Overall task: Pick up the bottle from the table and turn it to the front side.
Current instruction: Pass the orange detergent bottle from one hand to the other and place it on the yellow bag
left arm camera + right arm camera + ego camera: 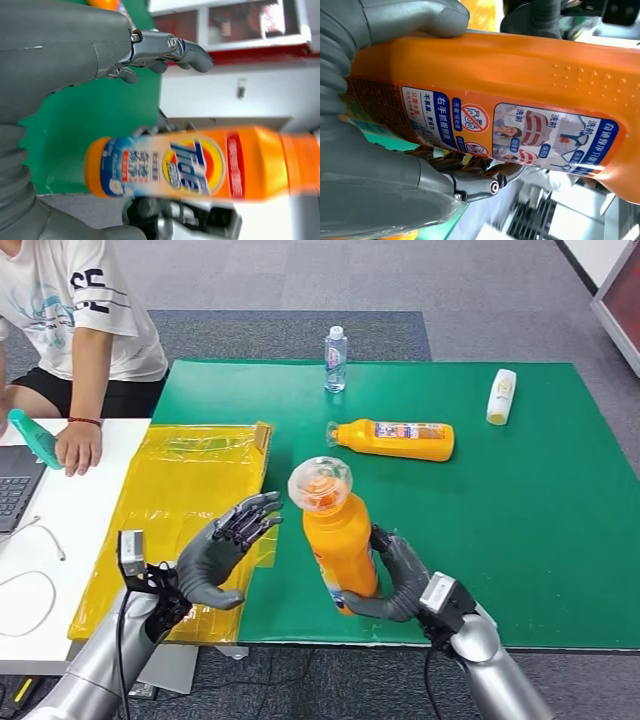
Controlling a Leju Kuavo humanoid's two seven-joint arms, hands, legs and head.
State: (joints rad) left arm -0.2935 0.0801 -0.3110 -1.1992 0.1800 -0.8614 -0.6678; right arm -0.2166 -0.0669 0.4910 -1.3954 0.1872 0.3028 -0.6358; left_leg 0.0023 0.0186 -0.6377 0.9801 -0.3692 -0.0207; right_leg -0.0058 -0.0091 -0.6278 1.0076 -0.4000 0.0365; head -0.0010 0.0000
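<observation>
Bottle [341,538] first: the orange detergent bottle is up off the counter, held upright in the right robot hand [400,575], which is clamped around its lower body with the thumb on one side and the dark fingers wrapped round the other. It's got a clear cap [320,483] on top, pointing up toward the head camera, and you can see orange through it. In the right wrist view the side facing that camera is the back label [508,132], blue and white panels with small printed instructions and little pictures. The left wrist view catches the other face, the front label [181,165] with the big round logo.

The left robot hand [219,555] sits just beside the bottle, not touching it, palm turned toward it and fingers [253,518] spread apart, holding nothing.

Moving outward, the green mat [528,540] covers most of the counter. A second orange bottle [392,439] lies on its side on it, cap end pointing left, a bit beyond the held one. Further back a small clear water bottle [336,358] stands upright near the mat's far edge; can't tell how full it is. A white bottle [501,396] lies on the mat off to the right. A yellow plastic sheet [181,510] lies under the left hand, next to the mat.

Far left, a person [83,310] in a white shirt sits at a white counter [45,580], hand [78,447] next to a teal object [34,437], with a laptop [15,490] corner and white cable [38,590] nearby.
</observation>
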